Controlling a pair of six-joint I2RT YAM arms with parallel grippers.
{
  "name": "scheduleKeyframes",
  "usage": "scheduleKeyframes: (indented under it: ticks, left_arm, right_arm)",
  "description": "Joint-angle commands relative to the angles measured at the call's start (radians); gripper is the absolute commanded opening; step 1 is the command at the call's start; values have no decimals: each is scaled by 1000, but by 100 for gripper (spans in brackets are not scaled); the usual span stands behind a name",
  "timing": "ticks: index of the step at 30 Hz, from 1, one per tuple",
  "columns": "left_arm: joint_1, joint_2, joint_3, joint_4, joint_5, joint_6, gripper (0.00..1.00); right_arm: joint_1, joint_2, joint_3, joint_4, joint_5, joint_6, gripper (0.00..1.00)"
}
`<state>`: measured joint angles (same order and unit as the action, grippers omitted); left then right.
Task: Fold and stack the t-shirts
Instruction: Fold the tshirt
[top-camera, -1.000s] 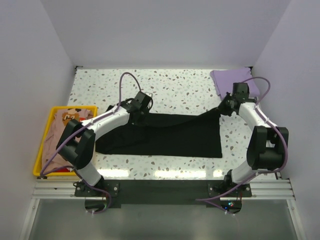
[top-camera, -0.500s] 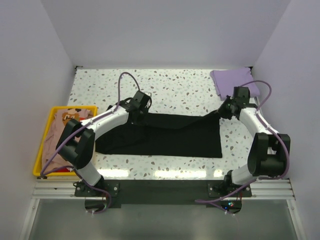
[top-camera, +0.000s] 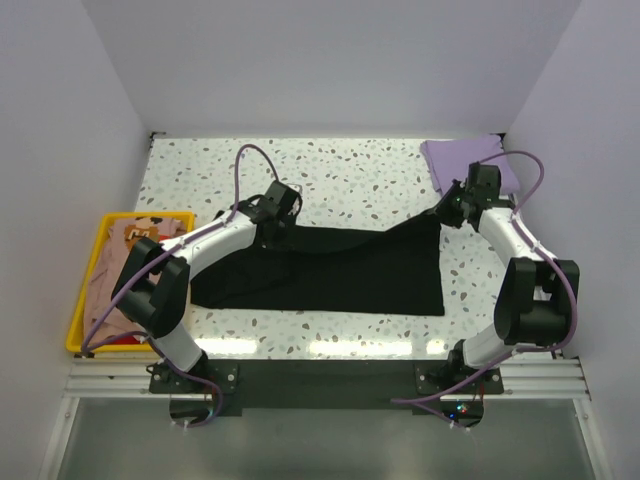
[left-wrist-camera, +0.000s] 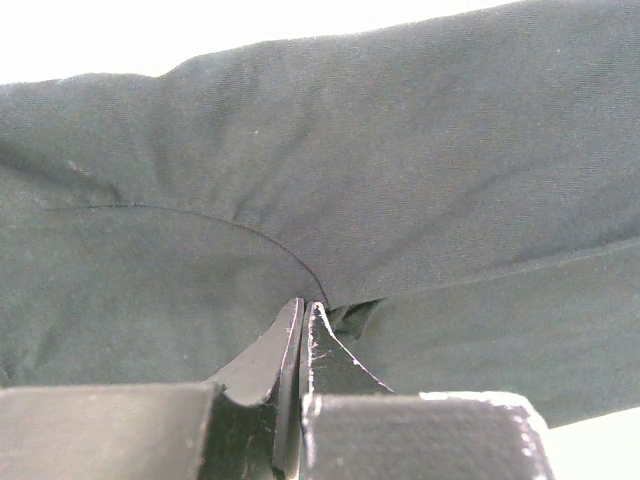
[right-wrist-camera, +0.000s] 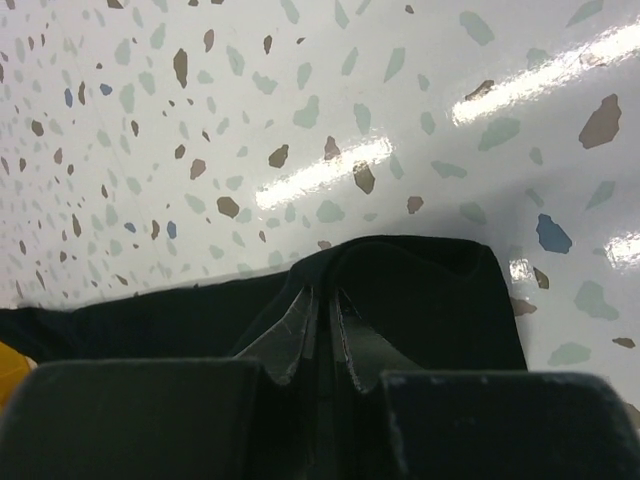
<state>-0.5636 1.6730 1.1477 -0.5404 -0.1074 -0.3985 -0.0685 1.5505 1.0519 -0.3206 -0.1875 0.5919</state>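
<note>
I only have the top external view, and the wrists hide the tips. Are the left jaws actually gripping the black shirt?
Observer: Yes; the left wrist view shows the left jaws shut, with the black shirt puckering into their tips.
Reviewer: And the right?
Observer: The right jaws are shut on a corner of it, dark cloth filling the slit between them.
Reviewer: Flat corner?
Observer: No, doubled over; a rounded fold shows just past the tips.

the black t-shirt lies spread out, left gripper pinching it in from the edges and right gripper at its far right corner (right corner raised).
</note>
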Motion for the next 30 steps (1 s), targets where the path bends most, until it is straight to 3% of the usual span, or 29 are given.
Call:
scheduleKeyframes:
  ticks: [1,12,24,30]
  left_arm:
    - [7,-2,-6,17,14,18,0]
    - [7,2,-19,-1,40,47,0]
    - [5,21,-42,-36,51,90,0]
    - [7,24,-43,-39,35,96,0]
  right_arm:
    - [-5,-58,-24,34,-36,8,2]
    - [-5,-197,-193,-118,19,-14,2]
    - [-19,-208,-309,-141,48,-26,1]
    - [-82,-196,-311,-146,28,-38,2]
